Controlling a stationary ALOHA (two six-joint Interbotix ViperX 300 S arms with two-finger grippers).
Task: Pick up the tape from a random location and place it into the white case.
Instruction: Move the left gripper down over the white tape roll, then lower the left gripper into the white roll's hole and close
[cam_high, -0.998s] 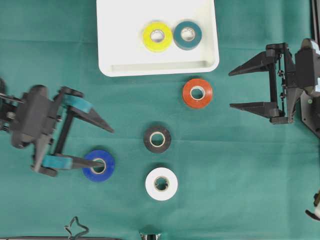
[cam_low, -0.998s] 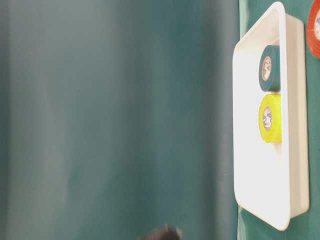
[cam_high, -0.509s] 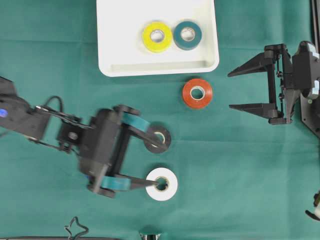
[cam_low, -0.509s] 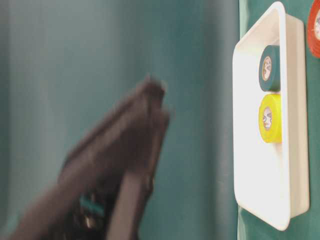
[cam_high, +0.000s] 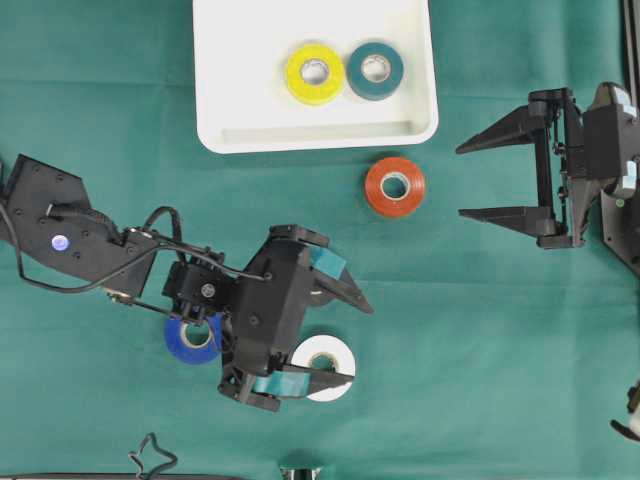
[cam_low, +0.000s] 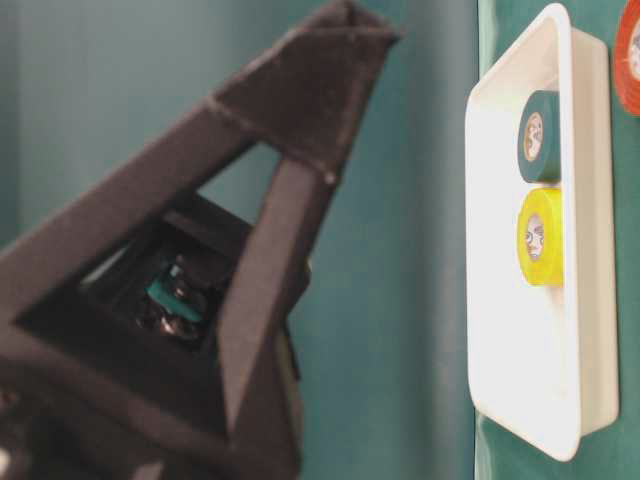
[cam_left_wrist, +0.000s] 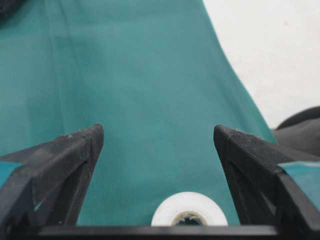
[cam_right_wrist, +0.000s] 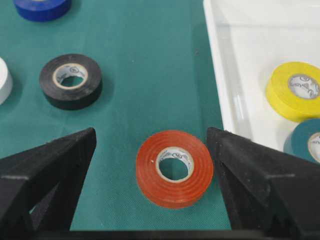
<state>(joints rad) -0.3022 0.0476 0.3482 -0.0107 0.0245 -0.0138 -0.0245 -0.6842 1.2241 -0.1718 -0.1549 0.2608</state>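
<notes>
overhead view: my left gripper (cam_high: 342, 338) hangs over the middle of the green cloth (cam_high: 480, 380) with its jaws spread wide and nothing between them. one finger reaches over the black tape roll (cam_high: 322, 292), which is mostly hidden under my wrist, and the other lies across the white tape roll (cam_high: 326, 360). the blue tape roll (cam_high: 190, 339) sits just behind my wrist, to the left. the risk, as i judge it: with two rolls so close under me, closing here could pinch both or knock one aside, since neither sits squarely between my fingers. my left arm stretches in from the left edge, forearm low and long. my right gripper (cam_high: 478, 179) waits at the right side, jaws also wide and empty, pointing toward the orange tape roll (cam_high: 395, 186). the white case (cam_high: 225, 90) lies at the far edge, holding a yellow tape roll (cam_high: 315, 73) and a teal tape roll (cam_high: 375, 69).

table-level view: my left claw fills the near left as a dark blurred wedge; the case stands at the right with its two rolls.

left wrist view: my two finger tips stand well apart, and the white roll (cam_left_wrist: 189, 215) peeks in low between them, near the bottom edge. i may overshoot it if i drop straight down.

right wrist view: the orange roll (cam_right_wrist: 174, 168) sits centred between my open right fingers, apart from both, just beside the case rim (cam_right_wrist: 220, 85).
</notes>
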